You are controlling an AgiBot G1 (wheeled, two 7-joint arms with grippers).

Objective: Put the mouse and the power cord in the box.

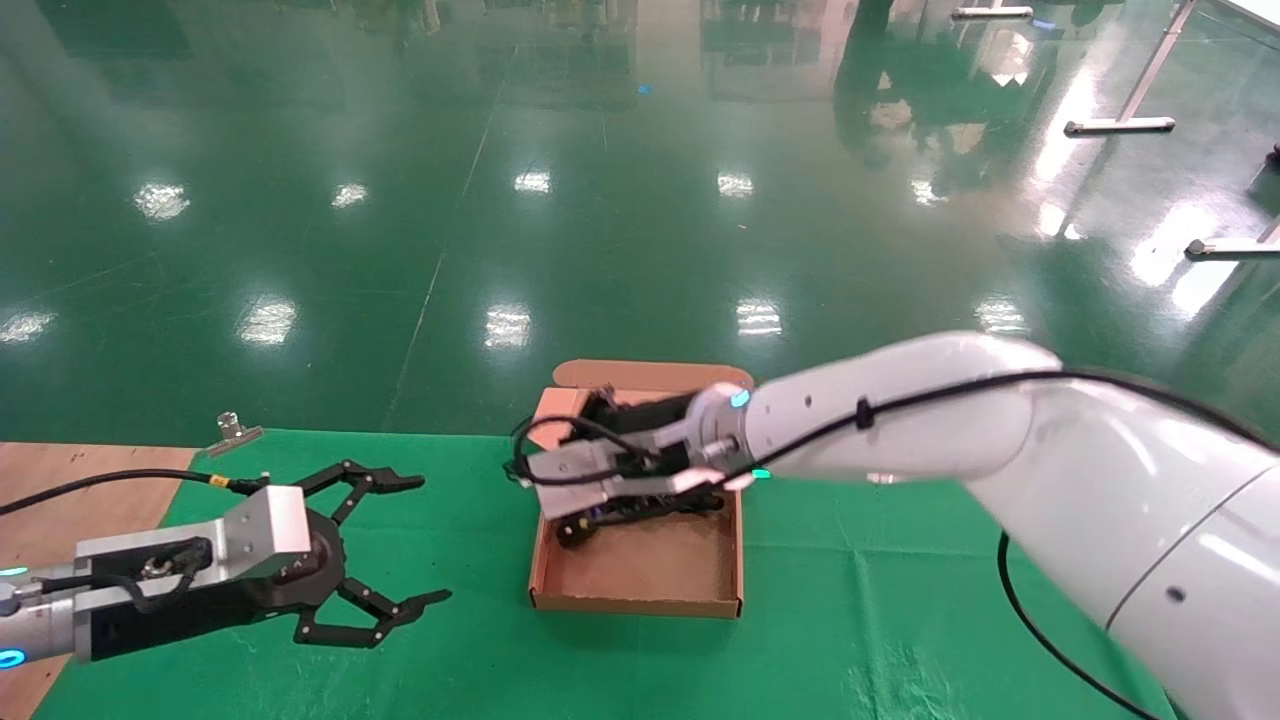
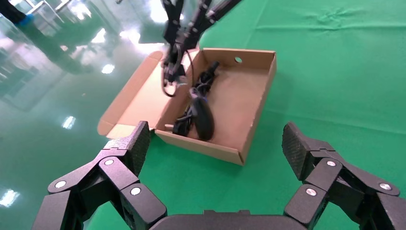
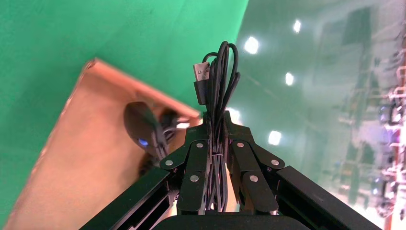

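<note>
Right gripper is over the far-left corner of the box, pinched tight on the mouse's cable — a folded bundle, plug end poking past the fingertips. It looks light and floppy, so a grip across the middle of the bundle seems wise, or loops could spill. The mouse already lies inside the box, the power cord beside it. Left gripper hangs spread wide over the green mat, left of the box — idle.

Your box sits on the worktop, right of your left tool. The mouse lies in it. Your right tool hangs above its far side.
</note>
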